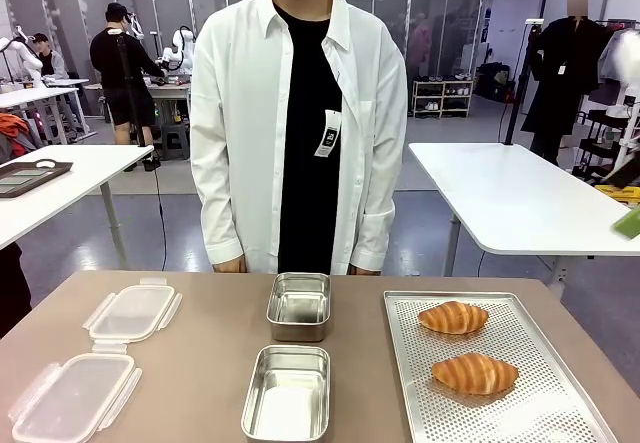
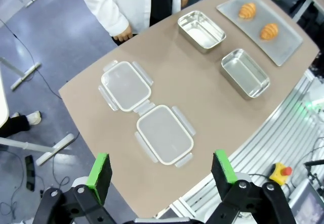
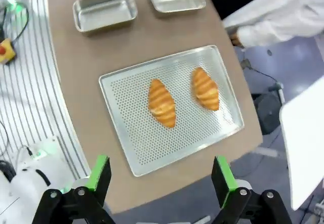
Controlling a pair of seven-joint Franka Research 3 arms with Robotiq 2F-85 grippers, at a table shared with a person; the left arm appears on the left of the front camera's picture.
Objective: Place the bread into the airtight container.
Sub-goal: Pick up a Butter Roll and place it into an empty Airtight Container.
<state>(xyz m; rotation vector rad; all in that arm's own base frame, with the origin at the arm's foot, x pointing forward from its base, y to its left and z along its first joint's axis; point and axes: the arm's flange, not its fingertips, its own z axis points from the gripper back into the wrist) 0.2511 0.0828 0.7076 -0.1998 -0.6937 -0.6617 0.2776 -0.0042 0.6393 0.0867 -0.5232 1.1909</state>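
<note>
Both my grippers are high above the table and hold nothing. Left gripper (image 2: 162, 171): jaws spread wide, green pads (image 2: 100, 172) well apart, looking down on the left part of the table. Right gripper (image 3: 161, 172): same, fully spread and empty, with the tray below it. The table (image 1: 210, 353) is brown. Nearest row, left to right in the front view: near lid (image 1: 75, 395), clear plastic with clip flaps, lying flat; near steel container (image 1: 287, 393), open and empty; near croissant (image 1: 474, 373) on the perforated tray (image 1: 540, 408). Next row back: far lid (image 1: 132, 312), just beside the near lid, flaps almost meeting in the left wrist view; far steel container (image 1: 299, 305), also open and empty, just behind the near one with a small gap; far croissant (image 1: 453, 317), apart from the near one. Both croissants lie crosswise on the tray. So the bread is on the tray at my right, both pieces, neither in a container. Containers sit mid-table, one behind the other. Lids are at my left, apart from the containers. The tray is to the right of the containers and doesn't touch them. Past the far edge: person (image 1: 300, 123) in a white shirt over black, standing right up against the table, arms down, hands by the edge.
</note>
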